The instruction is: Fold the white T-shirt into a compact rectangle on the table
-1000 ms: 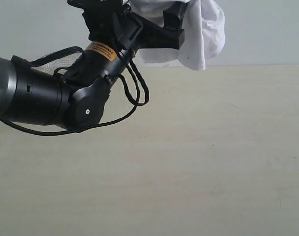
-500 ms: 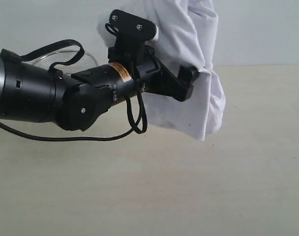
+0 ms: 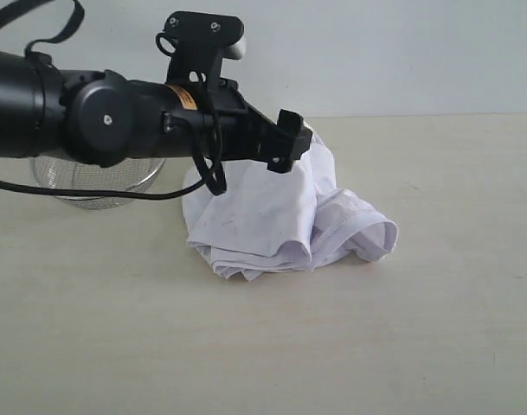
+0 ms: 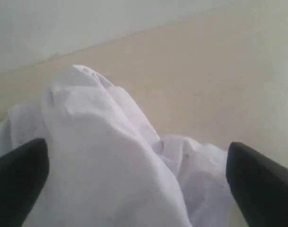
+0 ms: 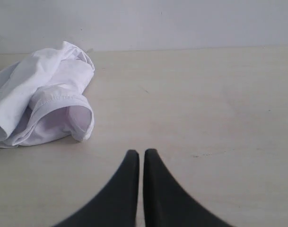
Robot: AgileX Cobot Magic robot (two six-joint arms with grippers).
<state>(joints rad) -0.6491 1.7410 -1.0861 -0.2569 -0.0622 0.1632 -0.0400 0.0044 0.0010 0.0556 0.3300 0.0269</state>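
Black fingers (image 4: 21,175) of the left gripper (image 4: 136,149) are standing spread wide above the white T-shirt (image 3: 263,216). Nothing is being pinched between them; the cloth is lying well below them rather than being clamped. In the exterior view the left arm (image 3: 99,121) is reaching in from the upper left of the frame and hovering well above the heap, a pose that suits either letting the cloth go or taking a fresh hold.

The shirt is lying on the bench (image 3: 419,328) at the centre of the frame as a crumpled bundle. A hemmed opening (image 5: 73,118), likely a sleeve, is gaping toward the right, and no lettering is showing. It is far from a rectangle, so by my reading the folding is barely beginning and the cloth is needing to be spread flat first.

The right gripper (image 5: 141,189) is waiting well above bare bench, its jaws pressed together and empty. It is keeping well apart from the shirt, probably to stay clear. A wire basket (image 3: 90,181) is sitting behind the left arm at the left edge.
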